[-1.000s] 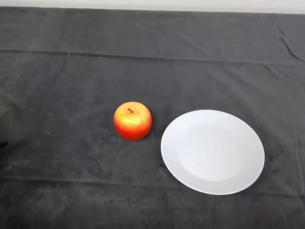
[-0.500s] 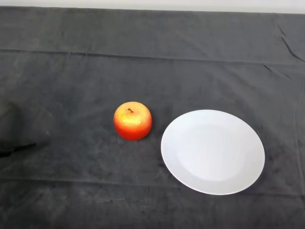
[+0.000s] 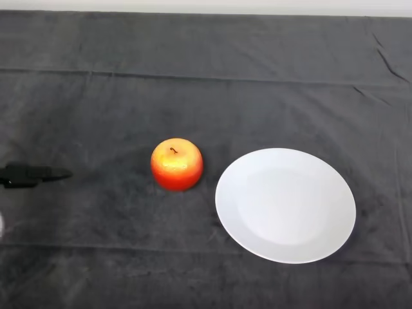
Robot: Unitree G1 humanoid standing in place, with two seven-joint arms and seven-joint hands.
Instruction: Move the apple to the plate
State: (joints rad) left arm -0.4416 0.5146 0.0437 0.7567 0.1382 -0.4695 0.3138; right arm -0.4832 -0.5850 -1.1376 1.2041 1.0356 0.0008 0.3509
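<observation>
Hand [image 3: 29, 175] seen only as dark tip at frame's left edge; whether fingers are spread or curled cannot be told. Apple [image 3: 176, 165] upright at centre, just left of plate [image 3: 322, 187], not touching. Judged light, firm, smooth, apt to roll; best grasped round widest part.

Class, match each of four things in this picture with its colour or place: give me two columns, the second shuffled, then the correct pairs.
Things:
1. apple
2. plate
3. hand
4. cloth

Descriptions:
A. white, right of the apple
B. dark grey, covers the table
C. red and yellow, stem up
D. black, at the left edge

Pairs: 1-C, 2-A, 3-D, 4-B
</observation>
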